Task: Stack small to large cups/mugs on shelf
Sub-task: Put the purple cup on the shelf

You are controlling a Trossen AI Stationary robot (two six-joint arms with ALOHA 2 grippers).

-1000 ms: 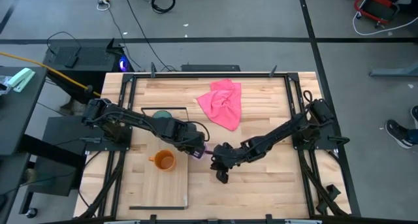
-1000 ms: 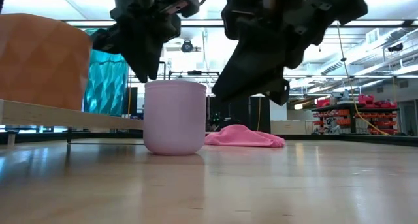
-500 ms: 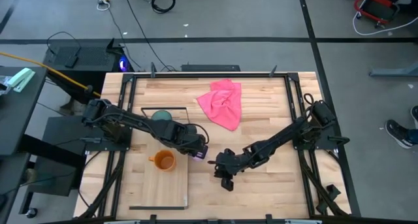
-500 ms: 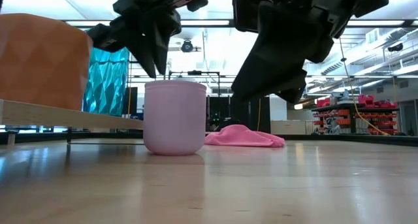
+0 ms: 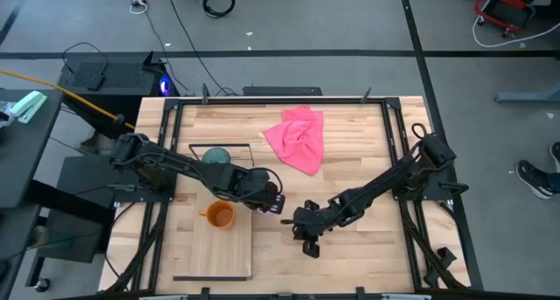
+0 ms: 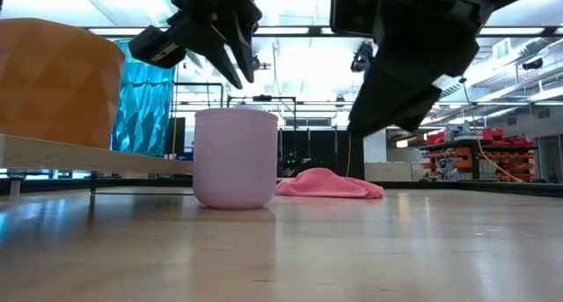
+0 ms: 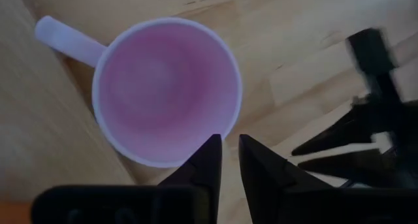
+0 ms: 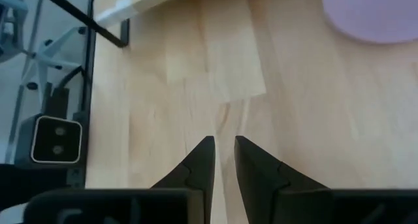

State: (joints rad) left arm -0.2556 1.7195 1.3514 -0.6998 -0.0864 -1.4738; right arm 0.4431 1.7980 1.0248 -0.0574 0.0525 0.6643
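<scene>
Change: right gripper [image 5: 308, 240] has drawn back toward the near edge, away from the lilac mug [image 7: 166, 98]; left gripper [image 5: 273, 200] has risen above its rim.
Meaning: mug not held, not yet on the shelf [image 5: 223, 247].
Fingers: both pairs nearly closed, empty.
Mug: upright on the bench [image 5: 367, 247], just right of the shelf.

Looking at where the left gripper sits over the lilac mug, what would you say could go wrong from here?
1. The left gripper hovers above the lilac mug's rim with its fingers nearly together; descending like that, it could strike the rim and tip the mug rather than grasp it.
2. The mug stands right beside the shelf edge, so a sideways nudge may knock it against the board.
3. The right gripper waits close by; the arms could collide.
</scene>
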